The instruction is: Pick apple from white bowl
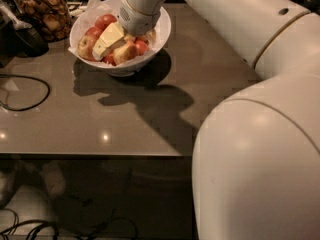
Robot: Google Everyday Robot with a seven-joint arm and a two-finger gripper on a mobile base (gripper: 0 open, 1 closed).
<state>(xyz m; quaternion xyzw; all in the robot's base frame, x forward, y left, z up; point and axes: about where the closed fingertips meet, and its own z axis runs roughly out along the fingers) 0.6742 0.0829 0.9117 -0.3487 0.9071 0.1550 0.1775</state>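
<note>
The white bowl (150,46), lined with crinkled white paper, stands at the back of the brown table. It holds several apples. A yellow apple with red blush (125,52) lies at the front, and another one (85,46) at the left. Smaller red apples (105,20) lie at the back. My gripper (107,40) reaches down from the upper right into the bowl. It lies among the apples, just behind the front yellow apple. The wrist hides the back right of the bowl.
A glass jar of brown snacks (42,11) stands left of the bowl, beside a dark object (22,39). A black cable (25,91) loops on the table's left. The table's front edge (100,156) runs below, and my arm's large white body (260,149) fills the right.
</note>
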